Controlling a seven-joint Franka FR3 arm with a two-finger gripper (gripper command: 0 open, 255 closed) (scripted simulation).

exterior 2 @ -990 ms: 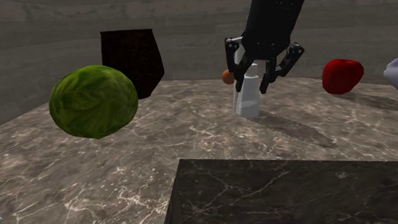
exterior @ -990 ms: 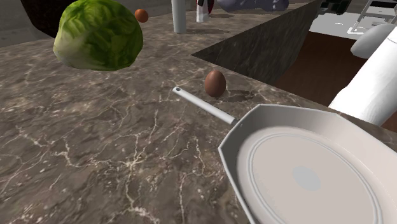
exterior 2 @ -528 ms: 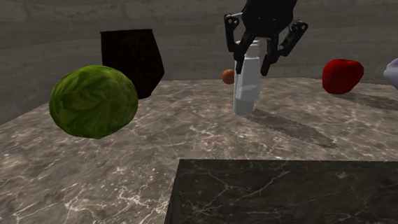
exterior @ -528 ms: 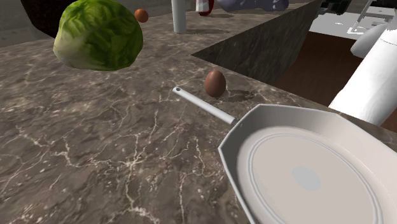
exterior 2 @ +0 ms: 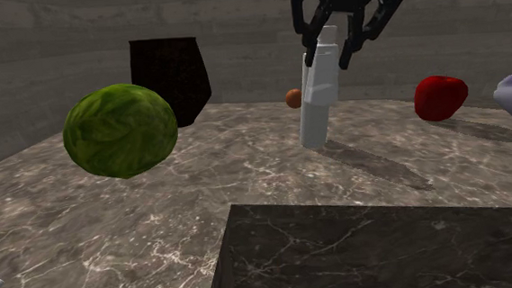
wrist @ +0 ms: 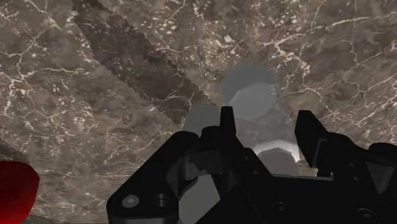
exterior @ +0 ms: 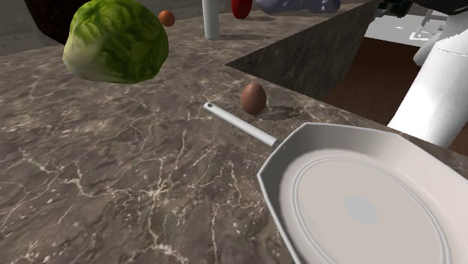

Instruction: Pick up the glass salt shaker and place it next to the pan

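**Salt shaker (exterior 2: 317, 99) clamped at its top by gripper (exterior 2: 328, 61), far side of counter (exterior: 112, 165)**

Logged as a tall, pale shaker, tilted in the second exterior view. Upper end pinched between the two black fingers, jaws closed only to the shaker's width. Lower end well clear of the marbled counter. Out of sight in the shoulder view. Found well apart from the pan (exterior: 360, 202), beyond a raised stone block (exterior 2: 368, 250). Pan cut off at the shoulder view's lower right, handle (exterior: 240, 124) just beside a brown egg (exterior: 253, 97). Also noted: lettuce head (exterior: 116, 41); red item (exterior 2: 440, 97), kind unclear; small brown ball (exterior 2: 292, 98) beside the shaker; black container (exterior 2: 171, 78); white arm (exterior: 442, 82), cropped
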